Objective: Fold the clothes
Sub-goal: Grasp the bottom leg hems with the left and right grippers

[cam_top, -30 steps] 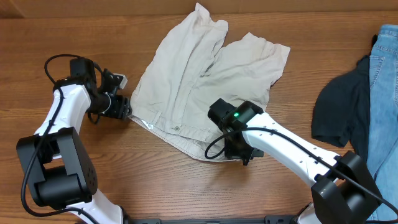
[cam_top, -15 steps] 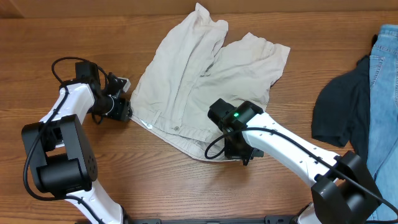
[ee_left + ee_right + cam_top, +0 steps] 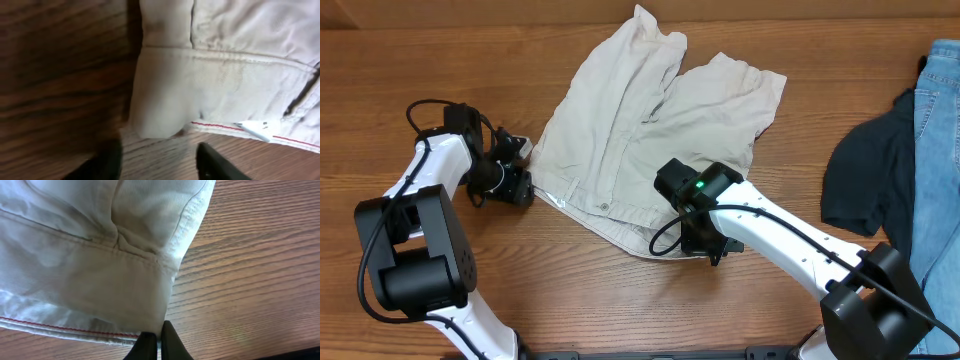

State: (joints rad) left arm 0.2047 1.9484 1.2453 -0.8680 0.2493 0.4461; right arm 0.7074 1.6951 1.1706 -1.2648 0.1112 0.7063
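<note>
The cream shorts (image 3: 650,110) lie spread on the wooden table, waistband toward the front. My left gripper (image 3: 523,180) is open at the waistband's left corner (image 3: 160,115), its fingers (image 3: 160,160) just short of the cloth and holding nothing. A small white tag (image 3: 252,131) shows by the red-stitched edge. My right gripper (image 3: 705,245) is shut on the waistband's right corner (image 3: 150,305), the cloth pinched between its fingertips (image 3: 159,341).
A dark navy garment (image 3: 865,180) and blue denim jeans (image 3: 935,140) lie at the right edge of the table. Bare wood (image 3: 570,290) runs along the front, and left of the shorts.
My left gripper has moved a little down and forward, toward the front of the table, closer to the waistband's left corner. The right arm and the shorts have not moved.
</note>
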